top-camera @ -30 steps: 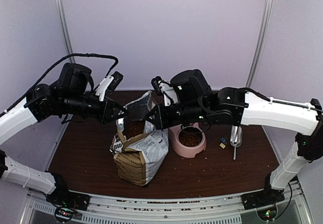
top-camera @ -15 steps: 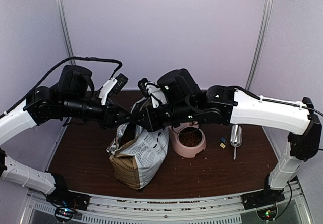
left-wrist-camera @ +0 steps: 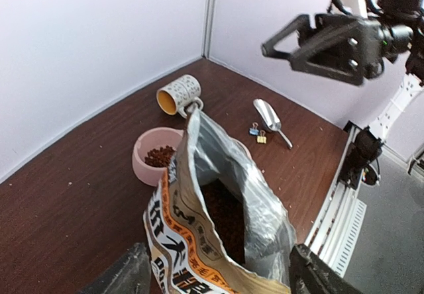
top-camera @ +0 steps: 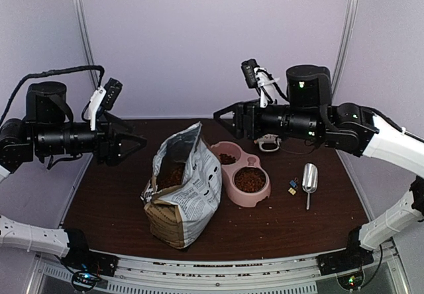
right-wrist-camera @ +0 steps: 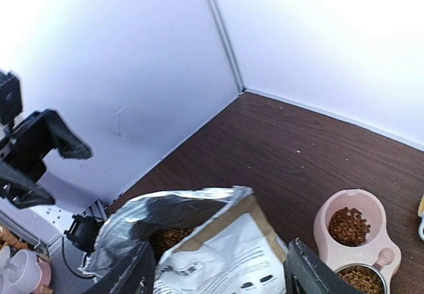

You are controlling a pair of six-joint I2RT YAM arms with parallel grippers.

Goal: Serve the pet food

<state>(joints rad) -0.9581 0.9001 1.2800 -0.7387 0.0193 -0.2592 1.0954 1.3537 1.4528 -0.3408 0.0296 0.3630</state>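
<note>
Looks close to done. Counts pet food (top-camera: 250, 180) in both wells of the pink bowl (top-camera: 257, 200), fuller in the near well, thinner in the far one. Notes more of it inside the open bag (top-camera: 199, 188), upright on the worktop (top-camera: 291, 224) just beside the bowl. Finds the left hand (top-camera: 136, 150) spread wide and holding nothing, up in the air left of the bag. Same for the right hand (top-camera: 223, 124): wide apart, empty, above the bowl's far side. Spots the scoop (top-camera: 309, 177) lying right of the bowl, apart from it. Probably leaves only the bag to close or set aside.
</note>
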